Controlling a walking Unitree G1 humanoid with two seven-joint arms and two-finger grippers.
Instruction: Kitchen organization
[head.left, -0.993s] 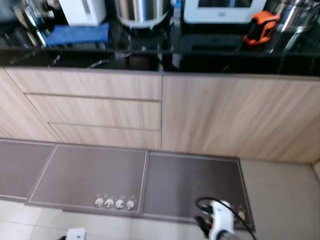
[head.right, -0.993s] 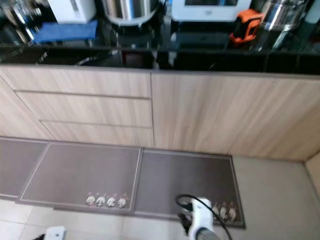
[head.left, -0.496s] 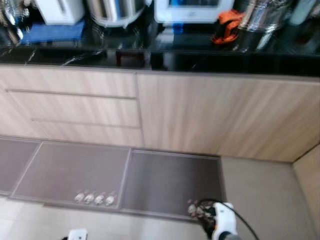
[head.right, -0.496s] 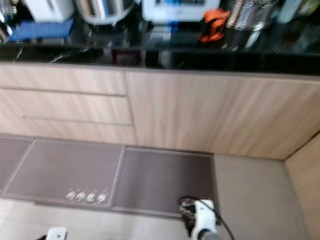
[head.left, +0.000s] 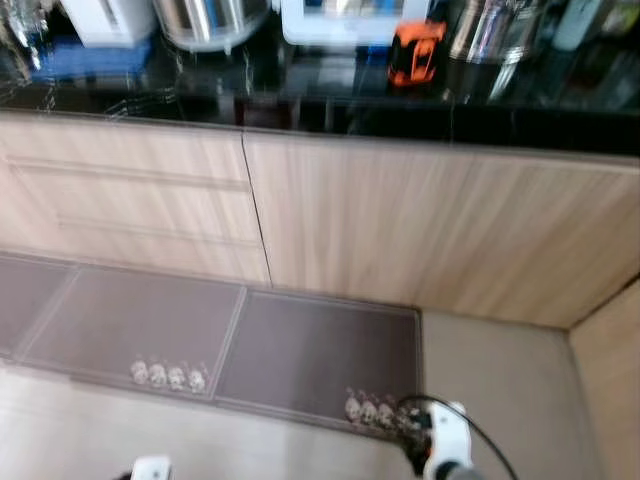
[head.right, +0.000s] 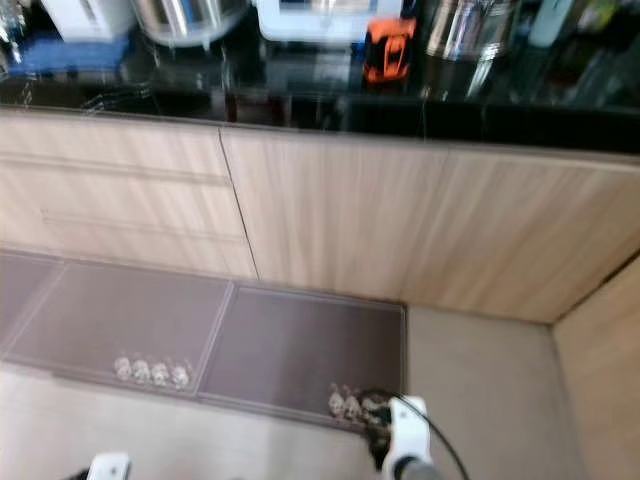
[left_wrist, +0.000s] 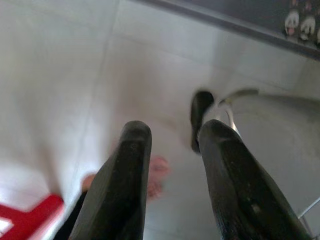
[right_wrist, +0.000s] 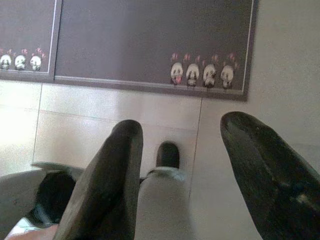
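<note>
A: Head cam, what's up?
B: Black desk (head.left: 330, 100) runs across the top w/ an orange tape measure (head.left: 415, 52), a steel pot (head.left: 205, 18) and a white appliance (head.left: 335, 18) on it. Wood cabinets (head.left: 400, 215) underneath, grey mats (head.left: 320, 350) on the floor. All well ahead of both arms, which hang low; right arm (head.left: 447, 445) at the bottom edge, near the mat's panda print.

A: Left wrist?
B: Left end effector (left_wrist: 172, 142) points down at pale floor tiles (left_wrist: 60, 75), fingers (left_wrist: 125, 170) apart w/ a narrow gap, empty. Blurry. A red shape sits at the frame corner, can't ID.

A: Right wrist?
B: Right end effector (right_wrist: 182, 145) wide apart, nothing in it. Beyond its tips lies a mat w/ a row of pandas (right_wrist: 200, 74); a person's leg and foot (right_wrist: 167, 155) between the fingers.
</note>
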